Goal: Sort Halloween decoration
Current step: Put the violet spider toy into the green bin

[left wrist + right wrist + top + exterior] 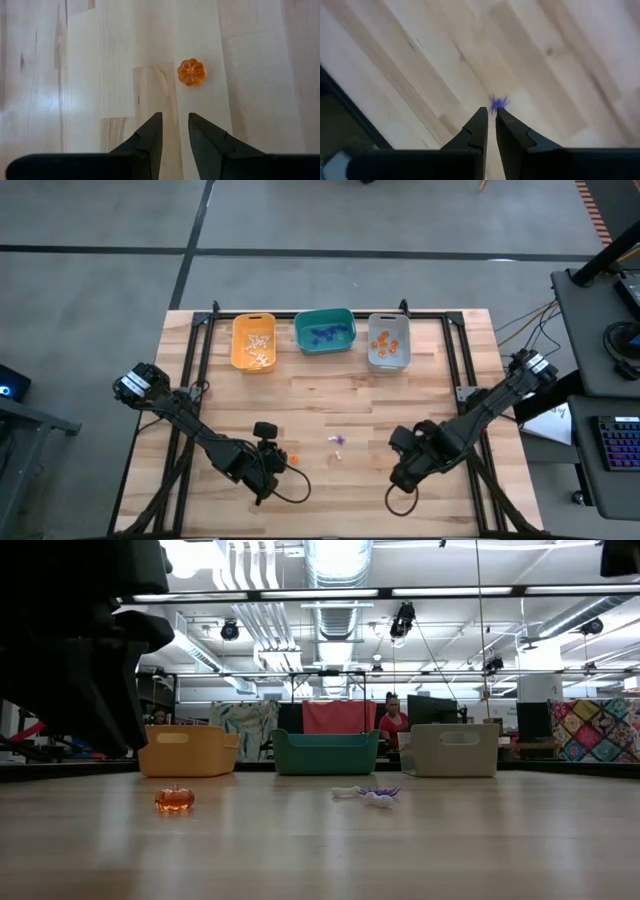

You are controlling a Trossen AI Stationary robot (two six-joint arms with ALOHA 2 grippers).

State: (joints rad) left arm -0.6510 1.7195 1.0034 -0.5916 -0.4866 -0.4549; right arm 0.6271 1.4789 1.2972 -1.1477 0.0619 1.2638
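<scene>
An orange pumpkin trinket (294,457) (191,72) lies flat on the wooden table near its front edge. My left gripper (278,466) (175,125) stands open just to its left, slanting down, with the pumpkin ahead of its fingertips and nothing between them. A purple spider trinket (342,439) (380,795) and a small white trinket (345,791) lie together at the table's middle front. My right gripper (402,472) (490,114) hangs shut above the table to their right, pointing down. Another spider (497,104) shows just past its fingertips.
Three bins stand in a row at the table's far edge. The yellow one (253,342) holds white pieces, the teal one (324,331) blue-purple pieces, the grey one (389,342) orange pieces. Bare wood lies between bins and trinkets. A person (391,720) shows in the room behind.
</scene>
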